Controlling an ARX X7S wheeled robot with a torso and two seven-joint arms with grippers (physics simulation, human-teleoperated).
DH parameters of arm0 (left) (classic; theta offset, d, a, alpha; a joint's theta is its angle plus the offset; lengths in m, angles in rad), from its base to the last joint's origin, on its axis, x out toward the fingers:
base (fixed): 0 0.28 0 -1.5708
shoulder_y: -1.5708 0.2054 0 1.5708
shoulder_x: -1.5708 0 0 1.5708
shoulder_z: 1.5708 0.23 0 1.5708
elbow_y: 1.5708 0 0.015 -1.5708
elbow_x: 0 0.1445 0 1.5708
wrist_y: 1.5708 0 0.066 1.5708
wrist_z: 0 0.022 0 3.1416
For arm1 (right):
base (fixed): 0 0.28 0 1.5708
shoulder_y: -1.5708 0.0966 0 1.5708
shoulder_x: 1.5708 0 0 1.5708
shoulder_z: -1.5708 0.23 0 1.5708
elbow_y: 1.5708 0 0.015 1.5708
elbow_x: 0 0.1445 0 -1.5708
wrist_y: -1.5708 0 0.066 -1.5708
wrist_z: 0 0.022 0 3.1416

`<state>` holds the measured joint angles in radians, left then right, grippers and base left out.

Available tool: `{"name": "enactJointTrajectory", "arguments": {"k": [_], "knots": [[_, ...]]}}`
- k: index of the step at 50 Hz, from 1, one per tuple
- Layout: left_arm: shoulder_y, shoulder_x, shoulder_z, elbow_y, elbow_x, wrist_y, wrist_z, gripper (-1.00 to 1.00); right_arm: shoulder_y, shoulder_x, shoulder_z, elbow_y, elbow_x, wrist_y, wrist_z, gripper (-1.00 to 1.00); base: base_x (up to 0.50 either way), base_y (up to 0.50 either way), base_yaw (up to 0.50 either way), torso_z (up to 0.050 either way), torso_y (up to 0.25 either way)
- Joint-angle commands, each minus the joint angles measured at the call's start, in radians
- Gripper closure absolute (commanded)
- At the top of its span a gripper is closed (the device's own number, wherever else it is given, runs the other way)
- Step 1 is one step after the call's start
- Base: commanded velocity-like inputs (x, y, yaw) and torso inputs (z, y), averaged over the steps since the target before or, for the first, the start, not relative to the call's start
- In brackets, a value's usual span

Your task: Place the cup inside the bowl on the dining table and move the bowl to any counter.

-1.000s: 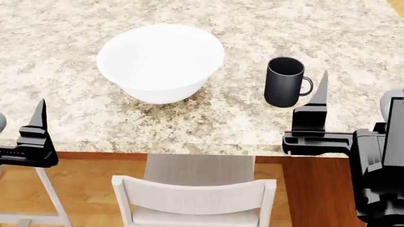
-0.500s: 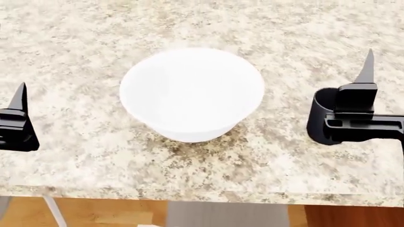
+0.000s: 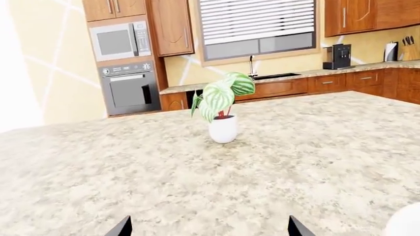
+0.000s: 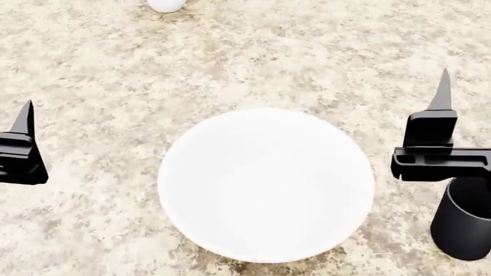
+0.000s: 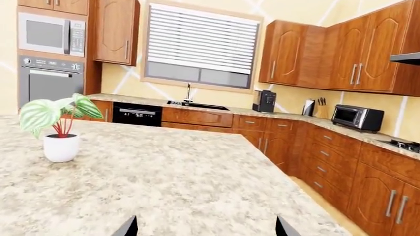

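Observation:
The white bowl [image 4: 265,184] stands on the pale speckled dining table [image 4: 92,69], in the middle of the head view; its rim also shows in the left wrist view [image 3: 406,223]. The black cup [image 4: 463,224] stands upright to the bowl's right, its top partly hidden behind my right gripper [image 4: 442,98]. That gripper hovers just beyond the cup, open and empty [image 5: 204,231]. My left gripper [image 4: 25,123] is to the left of the bowl, apart from it, also open and empty [image 3: 208,231].
A potted plant in a small white pot [image 3: 223,129] stands farther along the table [image 5: 61,147]; its pot shows at the head view's top edge [image 4: 167,4]. Brown counters run along the far wall [image 5: 196,110] and the right wall, with a toaster oven [image 5: 357,118].
The head view has moved forward over the table: the bowl now sits lower and larger, the cup has slid to the lower right corner, and the table edge and chair have left view.

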<state>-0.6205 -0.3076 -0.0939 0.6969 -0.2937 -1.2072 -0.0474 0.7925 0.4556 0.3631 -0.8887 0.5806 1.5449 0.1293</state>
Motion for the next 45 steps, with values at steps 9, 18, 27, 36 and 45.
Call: {"name": "enactJointTrajectory", "arguments": {"k": [9,18,27,36,45], "knots": [[0.003,0.012,0.017,-0.01,0.0,0.016,-0.007,-1.0,-0.001,0.031,0.061,0.034,0.193,0.024,0.134,-1.0,0.28,0.0,0.0,0.0,0.002],[0.024,0.005,0.004,-0.014,-0.006,0.031,-0.002,-1.0,-0.067,0.197,0.099,0.175,0.9,0.013,0.722,-1.0,0.0,0.0,0.0,0.0,0.0],[0.033,0.007,0.006,-0.027,-0.005,0.046,-0.005,-1.0,-0.186,0.251,0.122,0.232,1.033,-0.04,0.9,-1.0,0.0,0.0,0.0,0.0,0.0],[0.031,0.004,-0.001,-0.026,-0.01,0.042,-0.008,-1.0,-0.249,0.264,0.121,0.24,0.941,-0.066,0.823,-1.0,0.0,0.0,0.0,0.0,0.0],[0.029,0.006,-0.004,-0.019,-0.016,0.034,-0.014,-1.0,-0.239,0.271,0.052,0.3,0.864,-0.092,0.74,-1.0,0.0,0.0,0.0,0.0,0.0]]}}
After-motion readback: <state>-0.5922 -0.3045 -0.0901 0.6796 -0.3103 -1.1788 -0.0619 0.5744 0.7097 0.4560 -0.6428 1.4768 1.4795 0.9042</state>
